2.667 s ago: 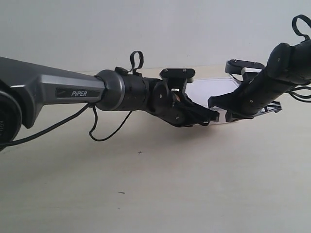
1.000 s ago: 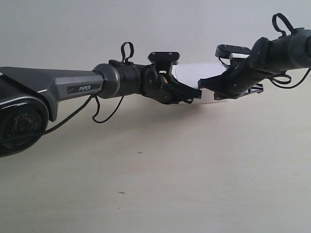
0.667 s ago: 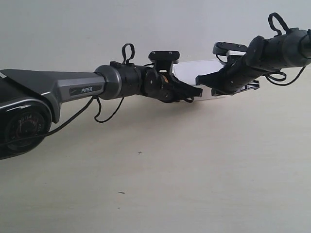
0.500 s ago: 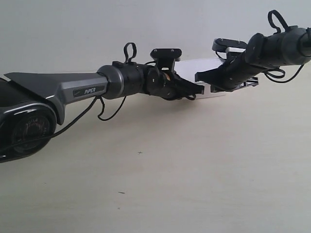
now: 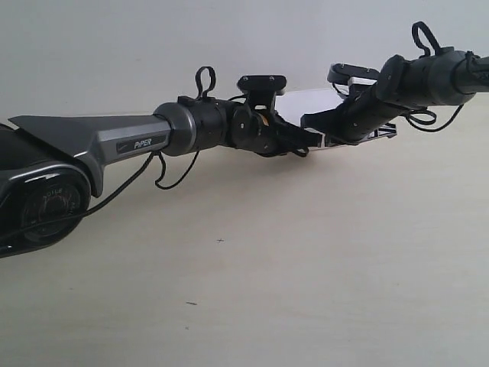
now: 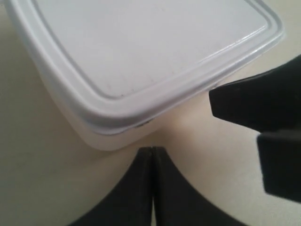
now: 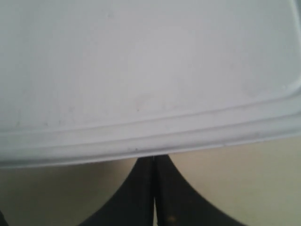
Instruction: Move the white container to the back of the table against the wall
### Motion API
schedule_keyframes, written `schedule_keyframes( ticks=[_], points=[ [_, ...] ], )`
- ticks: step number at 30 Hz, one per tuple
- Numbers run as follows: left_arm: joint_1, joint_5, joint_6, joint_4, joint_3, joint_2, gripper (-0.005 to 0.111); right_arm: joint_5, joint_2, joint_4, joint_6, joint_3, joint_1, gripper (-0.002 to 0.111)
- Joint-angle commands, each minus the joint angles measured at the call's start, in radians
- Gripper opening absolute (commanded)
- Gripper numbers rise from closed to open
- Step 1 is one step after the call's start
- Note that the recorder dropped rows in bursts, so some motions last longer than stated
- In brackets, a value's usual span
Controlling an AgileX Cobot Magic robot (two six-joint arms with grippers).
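Spreading out nearest the exterior camera, the pale cream wood-grain worktop (image 5: pixel 267 298) carries two tiny dark marks (image 5: pixel 220 241). Above it, the arm at the exterior view's left (image 5: pixel 130 141) is grey with a black wrist and loose black cables (image 5: pixel 164 172). It reaches toward the far edge. The arm at the exterior view's right (image 5: pixel 428 76) comes in from the opposite side, and both end at the white container (image 5: pixel 306 103).

The left hand (image 6: pixel 153 149) has its two black fingers pressed together with only a thin seam between them, and it holds nothing. Its tips stand at the container's side wall below a rounded corner; whether they touch it cannot be told. A separate black piece (image 6: pixel 256 106) shows just beside the same lid rim, apart from it. The right hand (image 7: pixel 154 159) is likewise closed, fingers flush and gripping nothing. Its tips are tucked just under the overhanging lid along a straight side.

The container is shallow and rectangular with rounded corners. Its flat white lid has a raised border, juts slightly past the base, and shows faint scuffs on its glossy top. It lies flat at the worktop's far edge. The plain pale grey-white wall (image 5: pixel 114 46) rises directly behind it. Whether box and wall touch cannot be told.
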Motion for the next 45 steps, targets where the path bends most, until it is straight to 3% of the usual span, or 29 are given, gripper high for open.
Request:
schedule_keyframes(
  ticks=[1, 9, 29, 40, 45],
  points=[
    [0.006, 0.016, 0.005, 0.015, -0.004, -0.001, 0.0, -0.008, 0.012, 0.005, -0.006, -0.035, -0.006, 0.0],
    [0.0, 0.119, 0.056, 0.017, -0.004, -0.013, 0.0, 0.012, 0.058, 0.021, -0.006, -0.108, -0.006, 0.0],
    [0.0, 0.128, 0.056, 0.015, -0.004, -0.015, 0.0, 0.073, 0.155, 0.024, -0.008, -0.298, -0.005, 0.0],
    [0.0, 0.128, 0.056, 0.015, -0.004, -0.015, 0.0, 0.07, 0.165, 0.044, -0.008, -0.307, -0.005, 0.0],
    [0.0, 0.128, 0.056, 0.015, -0.004, -0.015, 0.0, 0.189, 0.163, 0.044, -0.006, -0.307, -0.005, 0.0]
  ],
)
